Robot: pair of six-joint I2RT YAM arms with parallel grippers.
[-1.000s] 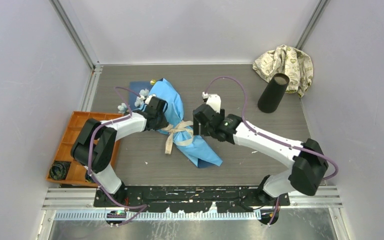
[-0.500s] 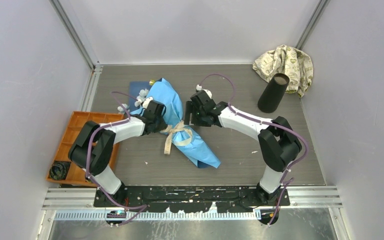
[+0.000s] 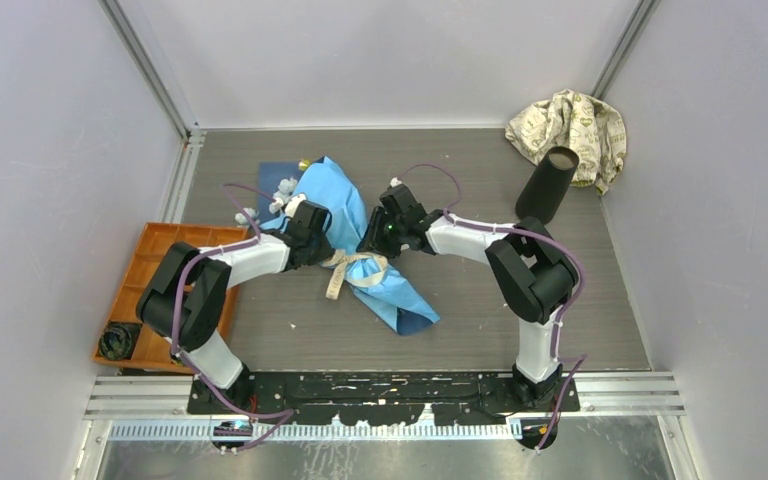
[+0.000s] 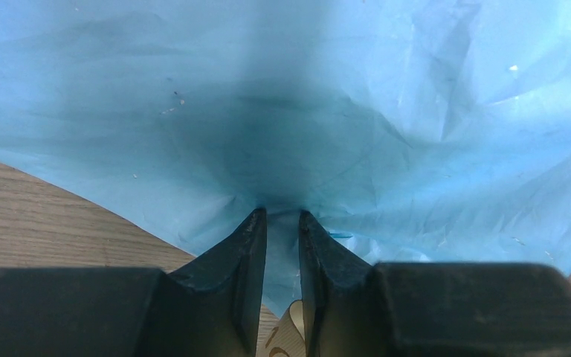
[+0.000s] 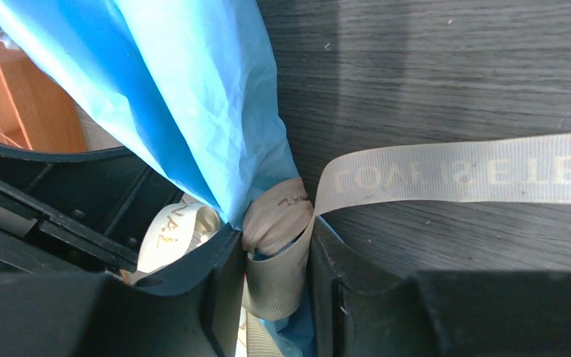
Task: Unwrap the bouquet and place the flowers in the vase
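We've got bright, even overhead light across the table (image 3: 460,320), shadows soft. Up close, the left gripper (image 4: 282,219) casts a dark patch on the bouquet (image 4: 416,111), its fingers (image 4: 242,268) blurred.

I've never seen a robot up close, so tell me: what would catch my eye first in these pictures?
The bright blue bouquet lying mid-table, with both arms bent over it: the left pincer pinches its paper, and the right pincer grips the cream ribbon at its waist. Next, the tall black vase standing at the far right, next to a crumpled beige cloth.
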